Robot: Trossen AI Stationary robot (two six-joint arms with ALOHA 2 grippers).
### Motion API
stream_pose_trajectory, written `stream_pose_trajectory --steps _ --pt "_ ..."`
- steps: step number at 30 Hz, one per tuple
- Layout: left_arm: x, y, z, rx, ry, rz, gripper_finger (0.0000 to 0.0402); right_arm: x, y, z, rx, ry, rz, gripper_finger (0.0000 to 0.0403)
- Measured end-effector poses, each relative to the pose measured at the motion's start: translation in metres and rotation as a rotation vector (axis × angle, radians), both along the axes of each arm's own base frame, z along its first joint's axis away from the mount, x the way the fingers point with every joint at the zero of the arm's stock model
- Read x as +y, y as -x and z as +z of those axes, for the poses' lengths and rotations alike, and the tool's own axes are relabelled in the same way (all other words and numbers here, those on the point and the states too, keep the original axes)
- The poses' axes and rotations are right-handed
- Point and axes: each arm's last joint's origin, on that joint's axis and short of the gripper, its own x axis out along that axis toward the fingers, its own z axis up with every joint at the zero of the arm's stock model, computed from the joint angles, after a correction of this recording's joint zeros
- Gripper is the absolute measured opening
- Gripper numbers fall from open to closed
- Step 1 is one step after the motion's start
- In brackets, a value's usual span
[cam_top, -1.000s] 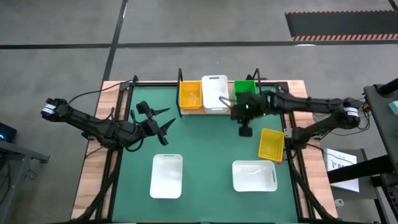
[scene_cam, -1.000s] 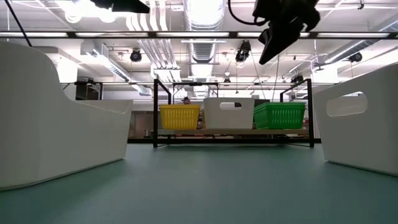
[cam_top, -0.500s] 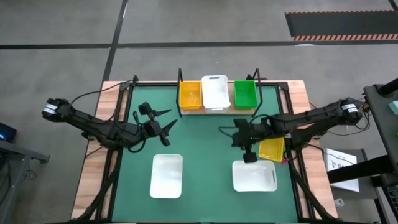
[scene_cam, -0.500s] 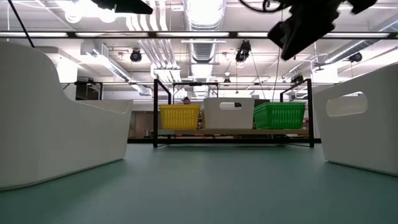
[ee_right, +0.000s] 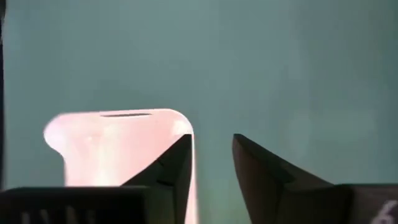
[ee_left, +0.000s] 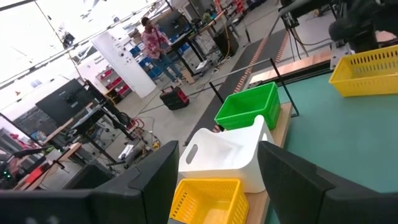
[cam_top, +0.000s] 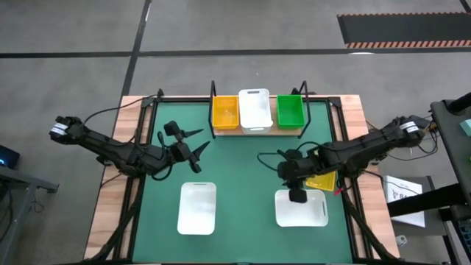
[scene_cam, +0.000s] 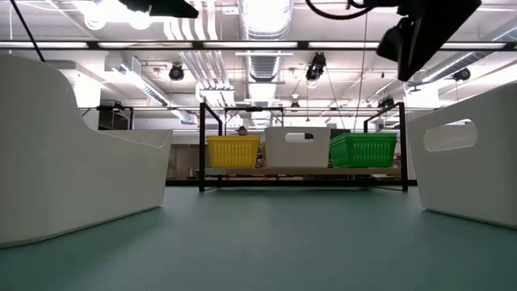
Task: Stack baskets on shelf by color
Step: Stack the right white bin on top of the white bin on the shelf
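The shelf (cam_top: 257,131) stands at the mat's far edge and carries a yellow basket (cam_top: 224,112), a white basket (cam_top: 255,110) and a green basket (cam_top: 289,110) side by side. Two white baskets (cam_top: 197,208) (cam_top: 301,210) rest on the mat near the front. Another yellow basket (cam_top: 321,179) lies at the mat's right, partly under my right arm. My right gripper (ee_right: 211,149) hovers open, pointing down, above the far left corner (ee_right: 177,121) of the right white basket, touching nothing. My left gripper (ee_left: 214,180) waits open left of centre, facing the shelf.
Black frame rails run along both sides of the mat (cam_top: 243,169). The shelf's thin black posts (scene_cam: 202,145) rise beside the baskets. Bare mat lies between the shelf and the two near white baskets.
My right gripper has moved from the green basket on the shelf toward the table's near edge, and now hangs over the right white basket's far corner. The baskets have not moved.
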Motion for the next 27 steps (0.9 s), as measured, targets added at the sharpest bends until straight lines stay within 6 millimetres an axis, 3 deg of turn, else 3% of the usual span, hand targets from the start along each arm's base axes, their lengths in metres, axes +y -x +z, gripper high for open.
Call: stream_pose_trajectory --steps 8,13,21,27 --pt "0.0 -0.001 0.001 -0.011 0.002 -0.001 0.0203 0.012 -0.015 0.016 0.165 -0.364 -0.431 0.0134" --pt "0.0 -0.001 0.001 -0.008 -0.003 -0.001 0.0203 0.036 -0.029 0.006 0.296 -0.445 -0.56 0.0126" --pt "0.0 -0.001 0.001 0.002 -0.017 -0.002 0.0203 0.068 -0.064 -0.01 0.518 -0.322 -0.663 0.0123" --pt "-0.001 -0.003 -0.002 0.016 -0.021 -0.001 0.0203 0.082 -0.086 -0.024 0.577 -0.259 -0.663 0.0135"
